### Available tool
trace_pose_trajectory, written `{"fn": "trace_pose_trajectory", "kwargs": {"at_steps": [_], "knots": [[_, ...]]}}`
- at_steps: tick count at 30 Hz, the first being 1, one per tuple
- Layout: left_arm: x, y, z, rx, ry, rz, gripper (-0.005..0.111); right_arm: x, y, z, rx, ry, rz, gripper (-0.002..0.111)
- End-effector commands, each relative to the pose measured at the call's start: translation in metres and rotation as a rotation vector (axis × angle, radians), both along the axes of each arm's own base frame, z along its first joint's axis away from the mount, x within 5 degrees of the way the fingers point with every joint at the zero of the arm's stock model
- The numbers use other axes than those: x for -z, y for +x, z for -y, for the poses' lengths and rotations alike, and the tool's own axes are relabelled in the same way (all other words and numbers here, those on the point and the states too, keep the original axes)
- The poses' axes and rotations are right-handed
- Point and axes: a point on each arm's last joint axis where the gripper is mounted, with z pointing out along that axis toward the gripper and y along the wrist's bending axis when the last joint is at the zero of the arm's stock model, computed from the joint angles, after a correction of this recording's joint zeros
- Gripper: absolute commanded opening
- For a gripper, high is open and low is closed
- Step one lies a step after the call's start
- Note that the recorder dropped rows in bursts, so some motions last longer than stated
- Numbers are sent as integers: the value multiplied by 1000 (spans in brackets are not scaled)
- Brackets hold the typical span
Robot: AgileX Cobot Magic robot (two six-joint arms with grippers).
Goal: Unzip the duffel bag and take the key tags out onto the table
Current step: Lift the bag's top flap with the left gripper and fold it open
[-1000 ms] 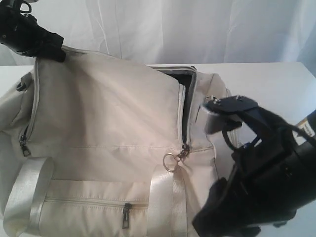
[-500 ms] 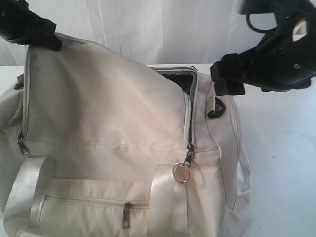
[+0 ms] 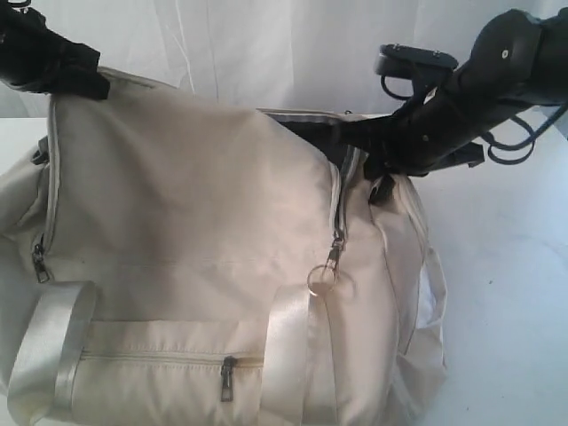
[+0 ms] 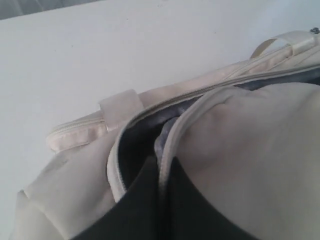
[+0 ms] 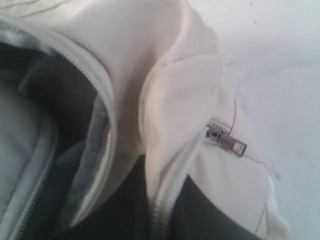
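My left claw [image 3: 82, 73] is clamped on the duffel bag [image 3: 195, 222] at its ten o'clock corner and holds the big flap up. Its wrist view shows the zipper edge pinched between the fingers. My right claw [image 5: 162, 212] looks closed on the bag's end fabric outside the opening, at about two o'clock on the bag, with a fold of cloth between its fingers. The bag lies on the table [image 3: 515, 266], its mouth gaping at one o'clock onto grey lining [image 5: 25, 130]. I cannot see the key tags in any view.

What worries me is that both pinches are on thin, slick fabric. A hard spread could let either side slide out, and the flap would fall over the mouth. With both claws busy, nothing is free to reach in, and whichever side I release will likely sag. The zipper pull [image 3: 335, 253] sits partway round, so the gap may be tight for an arm. Groping blind could also snag lining rather than tags.
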Motion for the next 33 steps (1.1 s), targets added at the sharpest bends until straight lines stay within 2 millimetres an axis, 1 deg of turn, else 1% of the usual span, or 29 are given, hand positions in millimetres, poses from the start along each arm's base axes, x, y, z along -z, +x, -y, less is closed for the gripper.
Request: {"fn": "trace_pose_trajectory", "kwargs": {"at_steps": [1, 4, 6, 7, 8, 9, 10, 12, 14, 15, 16, 18, 21, 25, 26, 28, 31, 32, 33], "knots": [[-17, 4, 3, 10, -59, 85, 0, -30, 44, 24, 69, 20, 164, 0], [-28, 6, 6, 44, -94, 112, 0, -39, 62, 34, 84, 14, 192, 0], [-34, 3, 11, 99, -121, 91, 0, -42, 68, 34, 86, 15, 192, 0], [-35, 0, 15, 135, -127, 83, 0, -43, 69, 34, 84, 15, 191, 2], [-37, -5, 18, 171, -134, 78, 0, -44, 70, 33, 82, 15, 188, 7], [-36, -9, 24, 217, -135, 65, 0, -45, 70, 33, 82, 17, 192, 12], [-36, -15, 28, 254, -135, 54, 0, -47, 71, 33, 81, 18, 194, 20], [-35, -27, 40, 338, -129, 28, 0, -53, 68, 34, 77, 20, 197, 41], [-36, -43, 52, 425, -119, 16, 0, -64, 63, 36, 68, 12, 211, 64], [-38, -52, 58, 467, -114, 18, 0, -69, 61, 37, 64, 4, 222, 70], [-40, -62, 64, 508, -107, 30, 0, -76, 57, 38, 61, 4, 235, 72], [-43, -85, 73, 586, -100, 32, 0, -89, 49, 41, 64, 9, 254, 71], [-40, -120, 79, 731, -86, -1, 0, -110, 34, 45, 64, 23, 265, 67], [-33, -168, 76, 934, -56, -42, 0, -125, 15, 49, 46, 18, 244, 66], [-30, -175, 73, 958, -38, -41, 0, -127, 12, 50, 43, 17, 240, 66], [-16, -189, 67, 947, 18, -103, 0, -130, 6, 51, 41, 17, 238, 66], [19, -211, 57, 984, 131, -202, 0, -132, 0, 53, 39, 16, 237, 66], [29, -216, 55, 1006, 154, -225, 0, -132, -1, 53, 38, 15, 232, 66], [43, -224, 53, 1051, 174, -249, 0, -132, -2, 53, 34, 16, 229, 66]]}}
